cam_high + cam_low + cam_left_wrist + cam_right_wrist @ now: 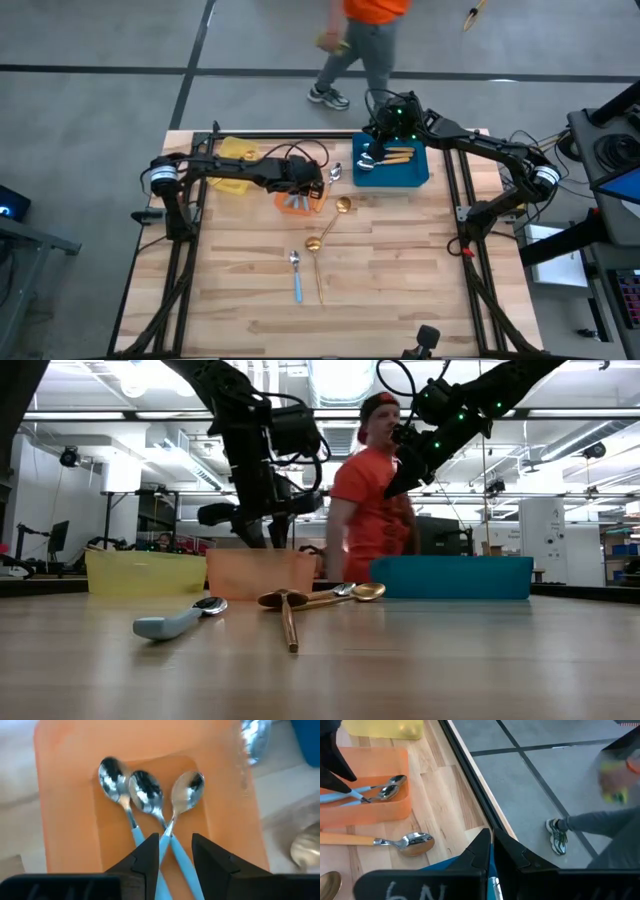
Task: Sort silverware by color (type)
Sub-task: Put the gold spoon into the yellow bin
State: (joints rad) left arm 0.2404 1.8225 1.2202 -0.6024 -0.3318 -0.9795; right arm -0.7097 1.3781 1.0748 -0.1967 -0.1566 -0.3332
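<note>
Closest to the low camera lie a blue-handled spoon (pixel 178 621) and a thin gold spoon (pixel 288 622) on the wooden surface (pixel 400 270), both well clear of either gripper and not yet sorted. Directly beneath the left gripper (pixel 172 851) sits the orange bin (pixel 65 800), and inside it three more blue-handled spoons (pixel 150 810) lie side by side, bowls away from the fingers; the jaws stand parted with two handles between them, untouched as far as I can see, so this looks like the release of a spoon into that bin. The right gripper (pixel 491 851) hangs over the blue bin (pixel 395 170) with its fingers pressed together and nothing visibly held; orange-handled spoons (pixel 395 155) rest in that bin below it. Beside the orange bin, an orange-handled spoon (pixel 380 840) lies on the surface, and a second gold spoon (pixel 333 222) lies just beyond it. The yellow bin (pixel 235 165) sits behind the left arm. A person (pixel 372 500) walks past beyond the surface. Next, I judge, the left gripper must lift clear of the bin and travel out to one of the loose spoons, lining its fingers across a handle.
</note>
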